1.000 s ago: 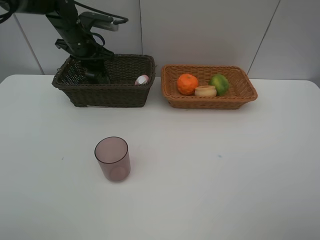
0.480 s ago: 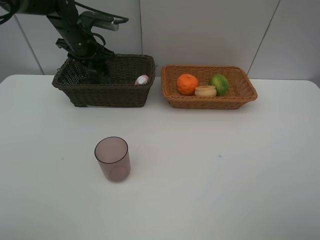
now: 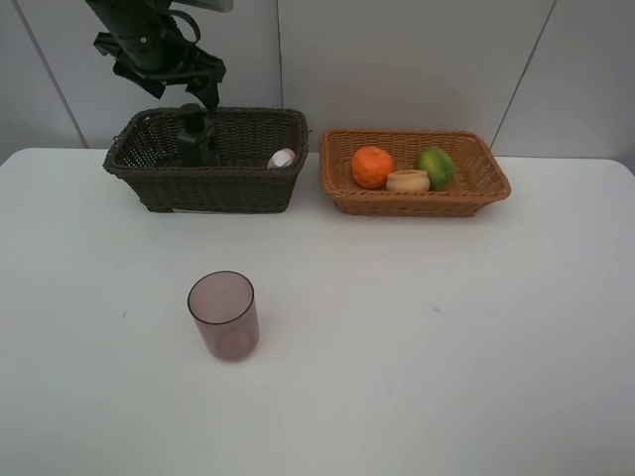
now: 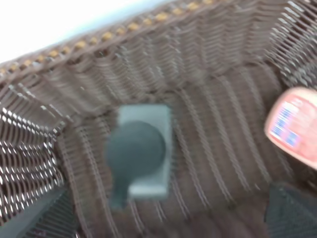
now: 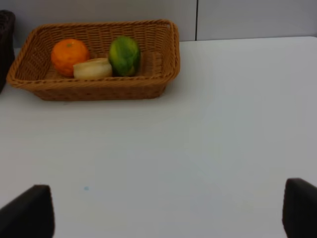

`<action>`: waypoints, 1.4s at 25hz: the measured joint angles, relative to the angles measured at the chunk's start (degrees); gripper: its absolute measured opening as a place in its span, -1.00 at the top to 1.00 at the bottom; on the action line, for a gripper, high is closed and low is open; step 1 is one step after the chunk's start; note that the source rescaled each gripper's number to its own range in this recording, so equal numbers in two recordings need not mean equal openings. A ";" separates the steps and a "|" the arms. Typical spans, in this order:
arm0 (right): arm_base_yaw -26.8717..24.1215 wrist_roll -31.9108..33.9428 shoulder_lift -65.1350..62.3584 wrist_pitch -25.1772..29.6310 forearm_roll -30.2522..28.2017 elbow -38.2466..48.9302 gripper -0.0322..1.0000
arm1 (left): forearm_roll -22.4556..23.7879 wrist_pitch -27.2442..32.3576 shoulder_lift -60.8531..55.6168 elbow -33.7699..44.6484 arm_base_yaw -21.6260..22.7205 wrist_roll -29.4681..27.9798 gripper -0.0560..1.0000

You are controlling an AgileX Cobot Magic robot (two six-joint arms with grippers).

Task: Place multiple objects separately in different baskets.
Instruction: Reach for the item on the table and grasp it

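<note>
The dark green pump bottle (image 3: 195,139) stands upright in the left part of the dark brown basket (image 3: 213,188), free of any grip. It also shows from above in the left wrist view (image 4: 141,151). My left gripper (image 3: 185,91) is open and empty just above it; its fingertips (image 4: 37,218) sit at the frame's corners. The pink white-capped bottle (image 3: 282,158) (image 4: 293,130) lies at that basket's right end. The light basket (image 3: 417,203) (image 5: 94,89) holds the orange (image 3: 372,167), the green citrus (image 3: 435,167) and a pale yellow round object (image 3: 408,180). The mauve cup (image 3: 223,314) stands upright on the table. My right gripper (image 5: 163,213) is open and empty over the table.
The two baskets stand side by side at the back of the white table (image 3: 446,327), close to the grey wall. The right gripper does not show in the exterior high view.
My left gripper has let go of the pump bottle and risen out of the dark basket. The bottle stays standing inside. Nothing else has moved.
</note>
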 joint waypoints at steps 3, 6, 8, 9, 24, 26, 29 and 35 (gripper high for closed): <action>0.00 0.00 0.00 0.00 0.00 0.00 -1.00 | -0.06 4.64 -2.47 0.00 -2.09 0.05 -1.00; 0.00 0.00 0.00 0.00 0.00 0.00 -1.00 | -0.12 7.53 -5.04 1.10 -4.36 0.12 -1.00; 0.00 0.00 0.00 0.00 0.00 0.00 -1.00 | -0.19 7.60 -7.39 3.91 -5.74 0.31 -1.00; 0.00 0.00 0.00 0.00 0.00 0.00 -1.00 | -0.26 7.54 -8.54 6.14 -6.28 0.50 -1.00; 0.00 0.00 0.00 0.00 0.02 0.00 -1.00 | -0.40 -1.39 -25.03 37.92 -15.44 12.03 -1.00; 0.00 0.00 0.00 0.00 0.02 0.00 -1.00 | -0.40 -1.92 -25.52 40.07 -17.13 13.75 -1.00; 0.00 0.00 0.00 0.00 0.02 0.00 -1.00 | -0.40 -2.41 -25.52 42.74 -19.33 16.71 -1.00; 0.00 0.00 0.00 0.00 0.02 0.00 -1.00 | -0.40 -6.97 -25.52 45.83 -20.25 23.90 -1.00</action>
